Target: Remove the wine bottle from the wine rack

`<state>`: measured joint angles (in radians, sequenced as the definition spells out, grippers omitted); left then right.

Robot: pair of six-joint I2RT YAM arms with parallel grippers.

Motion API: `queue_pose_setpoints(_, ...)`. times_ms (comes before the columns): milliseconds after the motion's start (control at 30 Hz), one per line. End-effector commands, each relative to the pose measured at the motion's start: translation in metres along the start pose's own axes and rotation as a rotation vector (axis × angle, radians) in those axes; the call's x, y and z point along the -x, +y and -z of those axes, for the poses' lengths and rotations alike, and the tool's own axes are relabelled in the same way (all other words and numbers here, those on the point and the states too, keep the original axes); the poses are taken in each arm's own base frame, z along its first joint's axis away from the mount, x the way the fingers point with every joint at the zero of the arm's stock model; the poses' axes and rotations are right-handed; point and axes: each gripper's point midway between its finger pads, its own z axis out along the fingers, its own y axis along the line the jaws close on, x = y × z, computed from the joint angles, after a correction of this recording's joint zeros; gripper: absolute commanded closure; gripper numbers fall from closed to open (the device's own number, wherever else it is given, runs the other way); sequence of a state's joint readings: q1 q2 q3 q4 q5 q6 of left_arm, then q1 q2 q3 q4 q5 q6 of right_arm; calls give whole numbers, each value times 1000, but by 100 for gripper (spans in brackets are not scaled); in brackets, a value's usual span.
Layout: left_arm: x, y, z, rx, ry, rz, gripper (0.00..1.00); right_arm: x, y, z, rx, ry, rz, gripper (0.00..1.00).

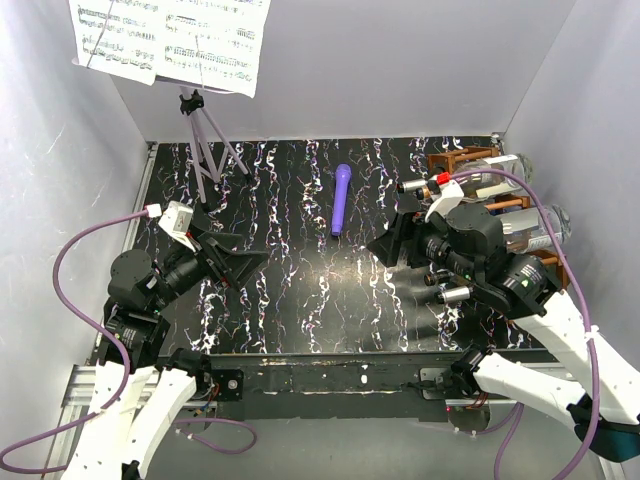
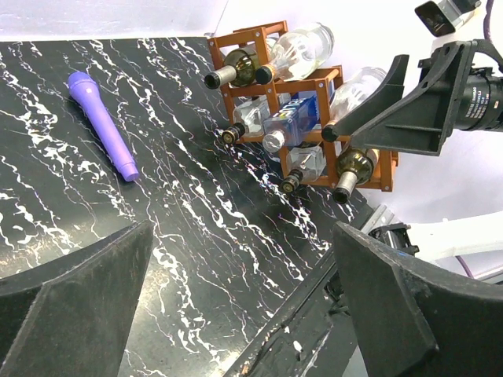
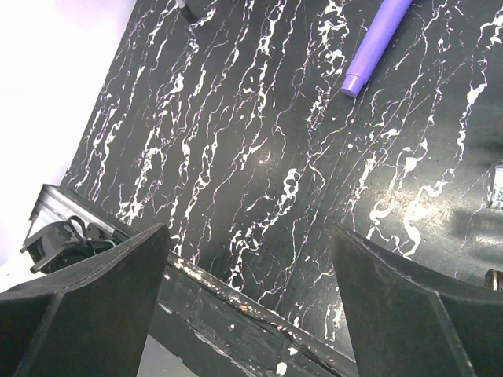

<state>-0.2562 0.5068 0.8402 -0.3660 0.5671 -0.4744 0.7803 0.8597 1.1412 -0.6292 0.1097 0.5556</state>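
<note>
The reddish-brown wine rack stands at the table's right edge, partly hidden by my right arm. The left wrist view shows the rack holding several bottles lying with necks toward the table's middle. One dark wine bottle is in the top cell and another dark bottle in the lowest cell, with clear bottles between. My right gripper is open and empty, just left of the rack; in its wrist view it faces bare table. My left gripper is open and empty at the left, also in its wrist view.
A purple cylinder lies on the black marbled table near the middle back; it also shows in the left wrist view and the right wrist view. A grey tripod music stand with sheet music stands at the back left. White walls enclose three sides.
</note>
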Motion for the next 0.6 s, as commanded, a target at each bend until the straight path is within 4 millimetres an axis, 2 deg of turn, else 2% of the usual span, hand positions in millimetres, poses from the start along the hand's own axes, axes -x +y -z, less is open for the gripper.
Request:
queue_pose_setpoints(0, 0, -1, 2, -5, 2, -27, 2, 16, 6, 7, 16, -73, -20, 9)
queue_pose_setpoints(300, -12, 10, 1, 23, 14, -18, 2, 30, -3, 13, -24, -154, -2, 9)
queue_pose_setpoints(500, -27, 28, 0, 74, 26, -44, 2, 56, -13, 20, -79, -287, 31, 8)
queue_pose_setpoints(567, -36, 37, -1, 93, 34, -43, 2, 70, -11, 22, -71, -349, 126, 9)
